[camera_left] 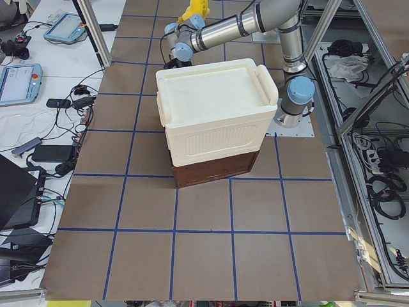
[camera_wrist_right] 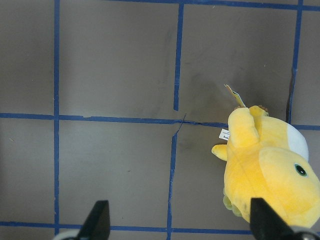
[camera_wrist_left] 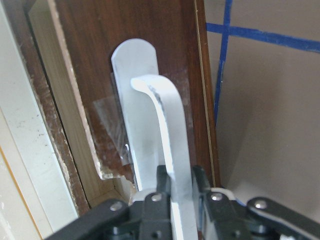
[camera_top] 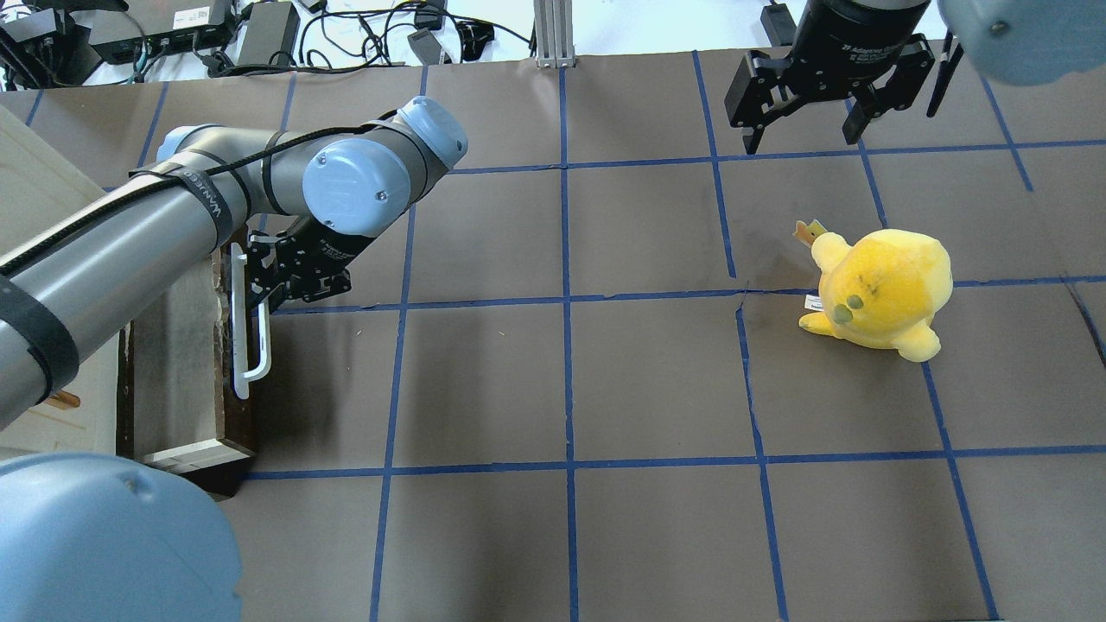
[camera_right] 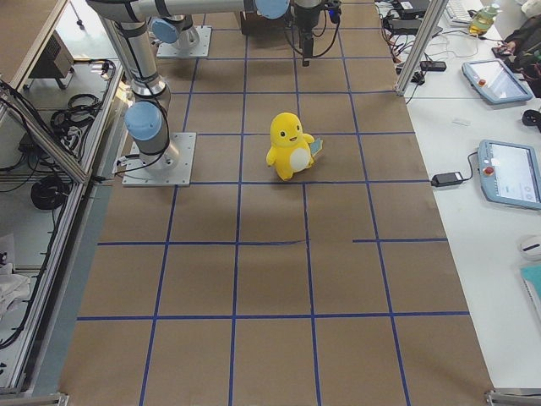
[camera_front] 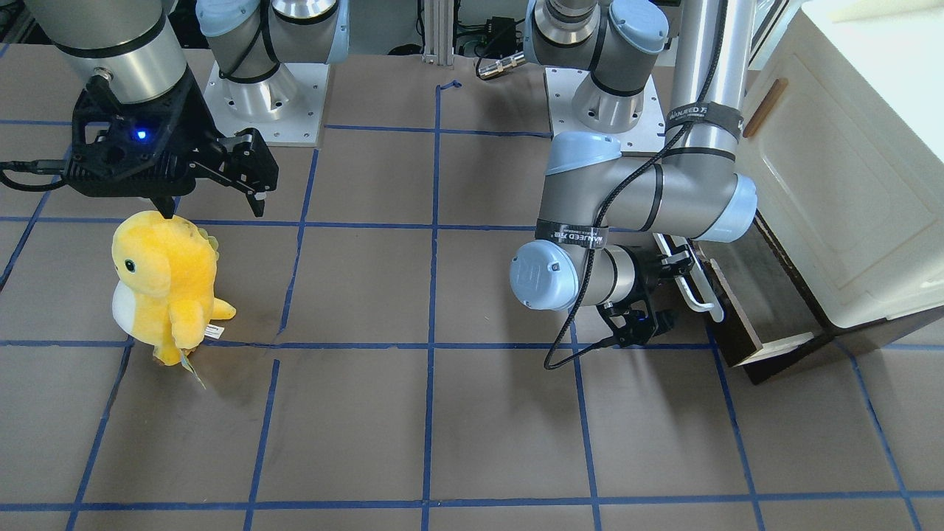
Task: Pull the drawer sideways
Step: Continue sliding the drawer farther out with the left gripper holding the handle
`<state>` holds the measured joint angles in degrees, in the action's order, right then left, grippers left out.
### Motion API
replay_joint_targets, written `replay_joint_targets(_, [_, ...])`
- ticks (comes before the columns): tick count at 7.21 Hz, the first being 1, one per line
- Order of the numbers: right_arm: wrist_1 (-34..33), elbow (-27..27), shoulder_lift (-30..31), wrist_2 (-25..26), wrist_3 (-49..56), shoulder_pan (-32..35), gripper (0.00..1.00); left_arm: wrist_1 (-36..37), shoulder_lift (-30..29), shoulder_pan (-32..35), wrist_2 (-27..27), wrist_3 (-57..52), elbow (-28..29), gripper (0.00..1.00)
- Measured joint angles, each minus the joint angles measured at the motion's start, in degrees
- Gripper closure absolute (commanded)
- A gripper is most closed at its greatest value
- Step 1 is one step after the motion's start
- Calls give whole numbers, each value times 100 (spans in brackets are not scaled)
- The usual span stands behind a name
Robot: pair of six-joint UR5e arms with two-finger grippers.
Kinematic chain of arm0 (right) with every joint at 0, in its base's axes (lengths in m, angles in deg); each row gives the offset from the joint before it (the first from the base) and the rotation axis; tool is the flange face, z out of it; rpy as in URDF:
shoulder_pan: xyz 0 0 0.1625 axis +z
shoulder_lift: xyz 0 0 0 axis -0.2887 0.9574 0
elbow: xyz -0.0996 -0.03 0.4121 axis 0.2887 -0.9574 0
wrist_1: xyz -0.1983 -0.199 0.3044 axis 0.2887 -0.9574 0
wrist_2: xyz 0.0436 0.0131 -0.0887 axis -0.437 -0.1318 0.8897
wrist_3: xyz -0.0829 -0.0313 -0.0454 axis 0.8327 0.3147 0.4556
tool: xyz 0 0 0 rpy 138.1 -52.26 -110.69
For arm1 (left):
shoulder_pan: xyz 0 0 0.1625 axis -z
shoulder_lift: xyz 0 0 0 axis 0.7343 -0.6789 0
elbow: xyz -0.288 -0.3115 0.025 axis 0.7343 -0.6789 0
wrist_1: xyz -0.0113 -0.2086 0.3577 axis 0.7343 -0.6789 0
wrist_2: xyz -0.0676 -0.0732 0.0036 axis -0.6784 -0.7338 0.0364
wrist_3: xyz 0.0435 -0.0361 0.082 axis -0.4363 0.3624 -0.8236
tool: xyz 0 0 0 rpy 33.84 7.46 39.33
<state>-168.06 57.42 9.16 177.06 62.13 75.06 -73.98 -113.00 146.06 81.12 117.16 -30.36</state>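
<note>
The dark brown drawer stands partly pulled out from under the cream-white cabinet, showing its pale inside. Its white bar handle runs along the front. My left gripper is shut on the handle near its middle; the left wrist view shows both fingers pinching the white bar. The same grip shows in the front-facing view. My right gripper is open and empty, hovering above the table far from the drawer.
A yellow plush toy stands on the table below my right gripper; it also shows in the right wrist view. The brown table is marked with blue tape lines. The cabinet has a small wooden handle.
</note>
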Motion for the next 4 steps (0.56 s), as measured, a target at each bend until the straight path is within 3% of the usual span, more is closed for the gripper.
replay_joint_targets(4, [0,0,0,4,-2,0,0,-113,30,6,63,-82,173,100])
